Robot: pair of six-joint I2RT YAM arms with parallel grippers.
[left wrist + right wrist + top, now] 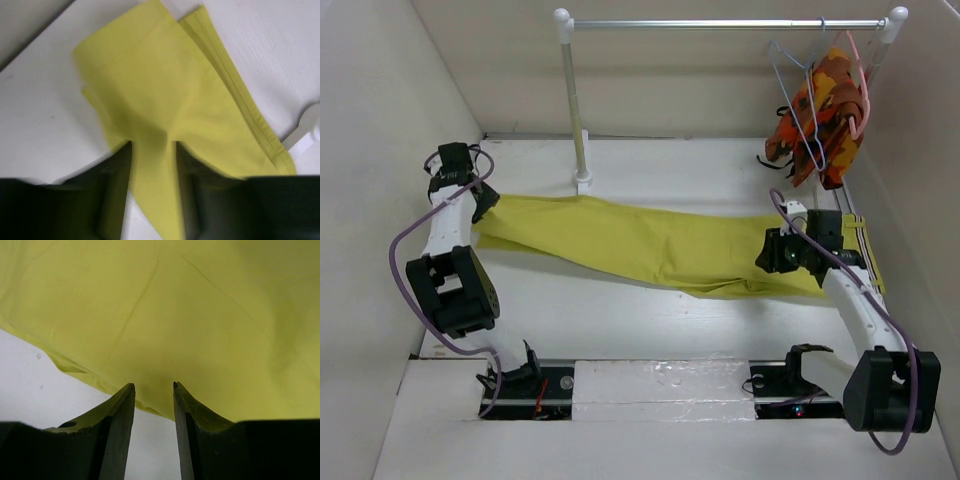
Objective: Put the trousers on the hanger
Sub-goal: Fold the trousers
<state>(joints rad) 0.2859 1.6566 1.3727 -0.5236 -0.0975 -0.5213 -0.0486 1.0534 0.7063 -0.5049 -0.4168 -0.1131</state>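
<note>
The white table carries the trousers, which lie stretched lengthwise across its middle, leg ends to the left and the striped waistband trim at the far right, with a loose fold along their near edge. Behind the trousers stands a clothes rail, its upright post rising just behind their left half. From the rail's right end, behind the trousers' waist, hang an orange, red and brown patterned garment, the pale-blue wire hanger in front of it, and a pink hanger beside that; the blue hanger is bare and clear of the trousers. The left gripper sits at the trousers' left end. In its wrist view the cloth bunches into a narrow band between the two fingers, and creases fan out from there, but the jaws are opening, not clamped on the leg hem. The right gripper is over the trousers near the waist. Its wrist view shows the fingers a narrow gap apart at the cloth's near edge, with bare table below. They do not pinch the cloth.
</note>
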